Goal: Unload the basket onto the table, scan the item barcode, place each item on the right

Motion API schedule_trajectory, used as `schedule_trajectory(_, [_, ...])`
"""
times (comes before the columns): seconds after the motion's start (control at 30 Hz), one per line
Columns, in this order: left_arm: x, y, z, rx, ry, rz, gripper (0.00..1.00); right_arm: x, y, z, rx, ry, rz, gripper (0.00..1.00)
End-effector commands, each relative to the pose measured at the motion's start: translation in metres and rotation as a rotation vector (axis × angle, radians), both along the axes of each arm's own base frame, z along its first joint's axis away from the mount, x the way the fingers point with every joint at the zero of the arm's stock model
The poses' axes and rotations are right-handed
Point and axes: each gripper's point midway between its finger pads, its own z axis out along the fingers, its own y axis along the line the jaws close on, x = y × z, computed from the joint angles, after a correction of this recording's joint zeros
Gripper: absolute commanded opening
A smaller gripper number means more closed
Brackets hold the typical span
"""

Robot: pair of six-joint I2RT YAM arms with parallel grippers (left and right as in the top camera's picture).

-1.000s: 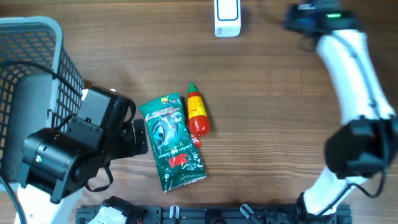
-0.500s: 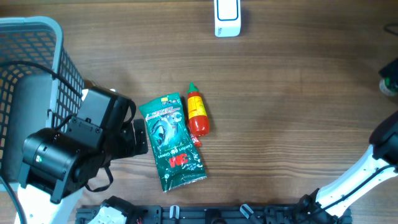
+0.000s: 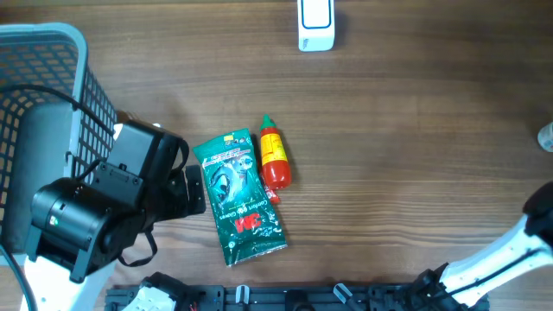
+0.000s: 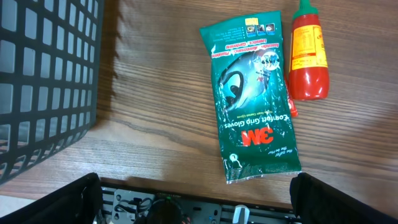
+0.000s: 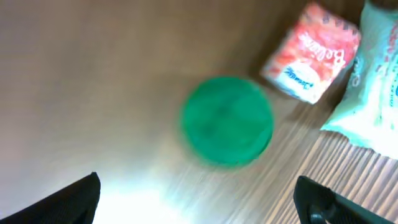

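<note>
A green 3M gloves packet point(image 3: 238, 197) lies flat mid-table, with a red sauce bottle point(image 3: 274, 154) touching its right side. The left wrist view shows the same packet point(image 4: 256, 99) and bottle point(image 4: 307, 53). A white barcode scanner point(image 3: 315, 24) stands at the far edge. My left gripper point(image 3: 195, 189) sits just left of the packet, open and empty point(image 4: 199, 208). Only a white link and black joints of the right arm point(image 3: 510, 255) show overhead at the right edge. My right gripper point(image 5: 199, 193) is open and empty above a blurred green round lid point(image 5: 227, 120).
A grey mesh basket point(image 3: 52, 104) fills the left side, its wall close to my left gripper point(image 4: 43, 81). By the green lid lie a red-and-white packet point(image 5: 311, 53) and a pale packet point(image 5: 370, 93). A black rail point(image 3: 285, 298) runs along the front edge.
The right arm has swung from near the scanner at the top right out past the right edge, and its jaws now stand wider. The left arm and the items have not moved.
</note>
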Motion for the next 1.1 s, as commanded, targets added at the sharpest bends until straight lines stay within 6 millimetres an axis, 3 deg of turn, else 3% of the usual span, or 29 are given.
schedule_trajectory(0.0, [0.001, 0.003, 0.003, 0.003, -0.014, 0.017, 1.0, 0.011, 0.075, 0.127, 0.042, -0.307, 0.073, 1.0])
schedule_trajectory(0.07, [0.001, 0.003, 0.003, 0.003, -0.014, 0.017, 1.0, -0.001, 0.126, 0.16, 0.114, -0.361, 0.099, 1.0])
schedule_trajectory(0.2, [0.001, 0.003, 0.003, 0.003, -0.014, 0.017, 1.0, -0.031, 0.213, 0.198, 0.172, -0.375, 0.201, 1.0])
schedule_trajectory(0.3, [0.001, 0.003, 0.003, 0.003, -0.014, 0.017, 1.0, -0.051, 0.269, 0.212, 0.194, -0.369, 0.328, 1.0])
schedule_trajectory(0.4, [0.001, 0.003, 0.003, 0.003, -0.014, 0.017, 1.0, -0.065, 0.302, 0.218, 0.214, -0.358, 0.409, 1.0])
schedule_trajectory(0.53, [0.001, 0.003, 0.003, 0.003, -0.014, 0.017, 1.0, -0.081, 0.328, 0.21, 0.234, -0.287, 0.49, 1.0])
schedule_trajectory(1.07, [0.001, 0.002, 0.003, 0.002, -0.015, 0.017, 1.0, -0.087, 0.33, 0.204, 0.072, -0.225, 0.771, 1.0])
